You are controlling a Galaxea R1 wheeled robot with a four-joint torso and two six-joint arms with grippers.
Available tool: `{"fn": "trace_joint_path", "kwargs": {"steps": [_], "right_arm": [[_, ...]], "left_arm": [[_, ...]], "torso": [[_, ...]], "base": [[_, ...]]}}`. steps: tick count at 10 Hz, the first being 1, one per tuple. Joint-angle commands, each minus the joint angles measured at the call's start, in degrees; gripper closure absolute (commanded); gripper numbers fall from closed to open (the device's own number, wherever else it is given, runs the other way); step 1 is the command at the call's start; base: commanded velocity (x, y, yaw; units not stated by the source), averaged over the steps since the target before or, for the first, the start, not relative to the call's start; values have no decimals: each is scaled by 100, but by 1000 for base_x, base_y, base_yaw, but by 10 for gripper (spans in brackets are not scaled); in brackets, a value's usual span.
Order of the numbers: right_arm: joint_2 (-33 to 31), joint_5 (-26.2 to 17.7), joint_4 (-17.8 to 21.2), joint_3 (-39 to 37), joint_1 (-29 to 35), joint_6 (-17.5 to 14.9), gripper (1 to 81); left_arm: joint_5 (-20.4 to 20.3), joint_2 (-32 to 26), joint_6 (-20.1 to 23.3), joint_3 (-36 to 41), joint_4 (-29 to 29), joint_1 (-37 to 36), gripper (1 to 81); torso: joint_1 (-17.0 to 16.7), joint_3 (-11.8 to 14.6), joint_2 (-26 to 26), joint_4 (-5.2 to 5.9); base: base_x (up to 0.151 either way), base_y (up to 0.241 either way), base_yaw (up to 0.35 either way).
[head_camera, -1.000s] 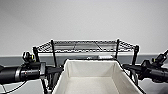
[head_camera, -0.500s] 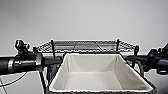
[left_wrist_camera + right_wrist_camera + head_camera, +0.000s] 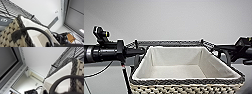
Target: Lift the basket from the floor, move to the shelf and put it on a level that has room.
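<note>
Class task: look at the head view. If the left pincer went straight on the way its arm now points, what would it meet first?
Probably the basket: the left pincer points across at its near side wall, with the shelf just behind. Depth is unclear.

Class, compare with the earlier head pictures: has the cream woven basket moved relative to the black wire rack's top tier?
Yes. The cream woven basket has risen: its rim now sits near the black wire rack's top tier, closer than before.

— Where does the head camera sit?
— Above the rim of the cream woven basket with the dark braided rim (image 3: 186, 81), close, facing the wall.
— And the wrists?
— Each looks across, roughly level, beside a loop handle; all share basket and black wire rack tier (image 3: 169, 43).
</note>
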Motion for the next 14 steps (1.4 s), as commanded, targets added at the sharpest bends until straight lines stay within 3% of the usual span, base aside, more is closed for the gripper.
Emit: {"fn": "trace_joint_path", "kwargs": {"steps": [1, 4, 8, 14], "right_arm": [[278, -239, 137, -484, 1056, 326, 811], [472, -353, 137, -774, 1293, 652, 811], [849, -827, 128, -1528, 1795, 1073, 811], [1254, -1267, 66, -2295, 2278, 1346, 811]], "left_arm": [[10, 217, 1, -525, -415, -1057, 811], [124, 376, 1, -797, -696, -1408, 811], [239, 717, 1, -1331, -863, -1646, 811], [406, 1254, 1, -2176, -1004, -1822, 811]], "torso": [[0, 0, 0, 0], [-2, 0, -2, 0], [-2, 0, -2, 0], [0, -2, 0, 0]], "base": [[0, 0, 0], [0, 0, 0], [0, 0, 0], [0, 0, 0]]}}
